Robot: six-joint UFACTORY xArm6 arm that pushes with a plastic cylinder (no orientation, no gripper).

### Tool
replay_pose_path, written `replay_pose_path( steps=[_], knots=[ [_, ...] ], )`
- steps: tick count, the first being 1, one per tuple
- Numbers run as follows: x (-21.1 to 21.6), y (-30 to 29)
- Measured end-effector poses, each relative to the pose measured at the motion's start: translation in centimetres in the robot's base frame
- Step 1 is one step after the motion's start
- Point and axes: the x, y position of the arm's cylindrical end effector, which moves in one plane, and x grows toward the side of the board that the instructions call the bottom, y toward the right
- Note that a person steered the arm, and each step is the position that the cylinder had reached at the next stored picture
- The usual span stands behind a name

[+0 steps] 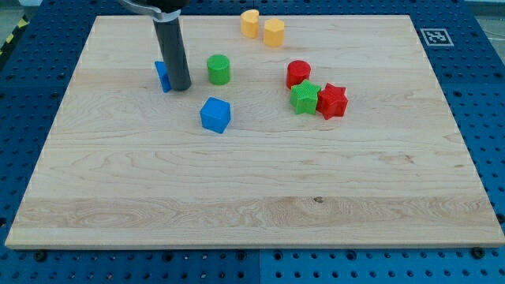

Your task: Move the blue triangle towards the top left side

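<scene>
Nearest the camera sits bare pale wood, the lower half of the tabletop [252,205], a maple-grained board resting on a blue perforated bench [473,95]. Closest of the pieces to the view's bottom is the blue cube [215,115], standing alone a little left of centre.

Up and to the left of it, my tip [181,88] is planted on the wood at the end of the dark rod, which drops in from the view's top edge. Pressed against the rod's left side is the blue triangle [162,76]; only a sliver of it shows past the rod, so its shape is hard to confirm from here, and I read the two as touching. That block lies in the upper left part of the board, though well short of the corner. I run no jaws on this rig, only the rod, so none can be reported as spread or pressed together.

Just to the right of my tip stands the green cylinder [218,69], near but apart from the rod. Along the top edge, two yellow blocks sit side by side: the left yellow block [250,24] and the right yellow block [274,33], almost touching.

On the right, the red cylinder [298,73] sits above a tight pair, the green star [304,98] and the red star [332,101], which touch one another. A black-and-white marker tag [435,36] sits off the board's top right corner.
</scene>
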Motion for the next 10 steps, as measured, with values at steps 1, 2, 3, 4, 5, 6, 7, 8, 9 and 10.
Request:
replay_pose_path(
  steps=[1, 2, 3, 4, 5, 6, 7, 8, 9, 10],
  knots=[
    [0.1, -0.8],
    [0.7, -2.1],
    [-0.7, -2.3],
    [-1.1, -2.5],
    [-0.8, -3.1],
    [-1.6, -3.8],
    [-5.0, -4.0],
    [-5.4, -4.2],
    [-5.9, -2.6],
    [-6.8, -4.9]
  ],
)
